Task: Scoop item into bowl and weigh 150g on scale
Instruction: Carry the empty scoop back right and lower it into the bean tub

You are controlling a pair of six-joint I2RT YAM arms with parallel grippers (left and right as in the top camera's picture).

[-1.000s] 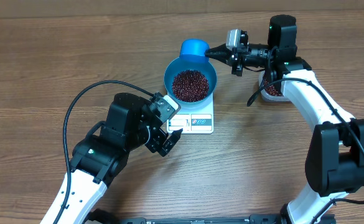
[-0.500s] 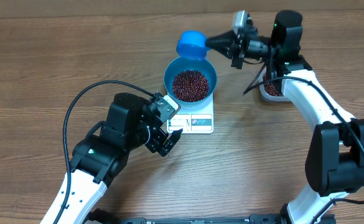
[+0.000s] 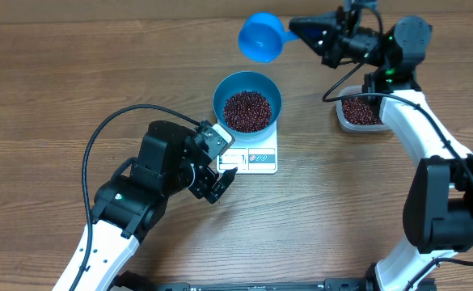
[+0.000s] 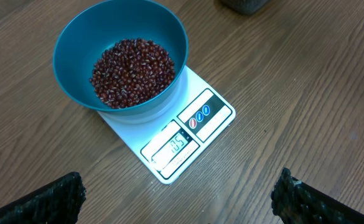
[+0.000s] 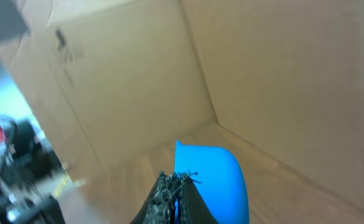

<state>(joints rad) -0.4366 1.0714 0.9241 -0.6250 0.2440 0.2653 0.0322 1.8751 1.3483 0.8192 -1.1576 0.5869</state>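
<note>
Small blue scoop (image 3: 258,36) aloft, clear tub (image 3: 357,128) resting on wooden table (image 3: 58,73)

The table (image 3: 58,81) is matt brown wood with visible grain. The bowl (image 4: 76,43) and scoop (image 3: 259,36) look like smooth blue plastic, the scale (image 4: 216,106) smooth white plastic, and the beans (image 4: 132,68) slightly glossy.

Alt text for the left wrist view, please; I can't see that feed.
A blue bowl holding red-brown beans sits on the white scale, its display lit but its digits too small to read surely. The left gripper hangs open above the wooden table, fingertips at the bottom corners.
</note>
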